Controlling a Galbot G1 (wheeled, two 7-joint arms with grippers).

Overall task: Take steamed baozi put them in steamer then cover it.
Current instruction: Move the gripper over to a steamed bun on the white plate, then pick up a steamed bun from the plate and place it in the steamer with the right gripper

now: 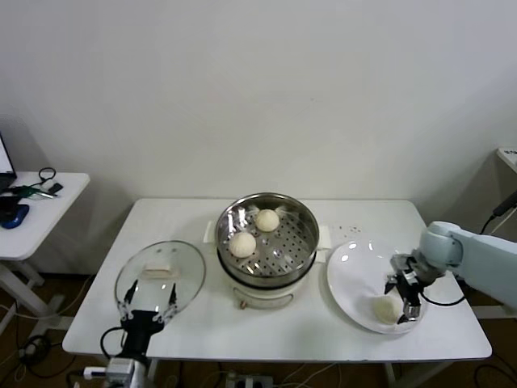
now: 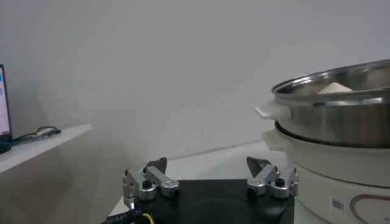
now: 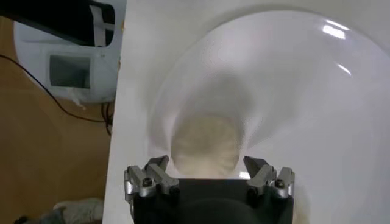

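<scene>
In the head view, the steamer [image 1: 266, 234] stands in the middle of the table [image 1: 202, 323] and two baozi [image 1: 242, 243] lie inside it, side by side. The cover [image 1: 160, 277] lies flat on the table to the left of the steamer. On the right there is a white plate [image 1: 351, 279] with one baozi on its near edge. The right tool [image 1: 406, 297] is lowered over this bun with its fingers apart, one on each side. The left tool [image 1: 148, 305] waits at the near edge of the cover, also open and holding nothing.

In the left wrist view, the left tool [image 2: 207, 176] shows both fingers spread, with the steamer wall [image 2: 341, 115] near it.

In the right wrist view, the bun on the plate [image 3: 206, 146] sits between the spread fingers of the right tool [image 3: 207, 176], not yet clamped.

I judge that the step in hand is picking this bun. The next move calls for closing gently, because the dough is soft, then lifting it over the steamer rim.
</scene>
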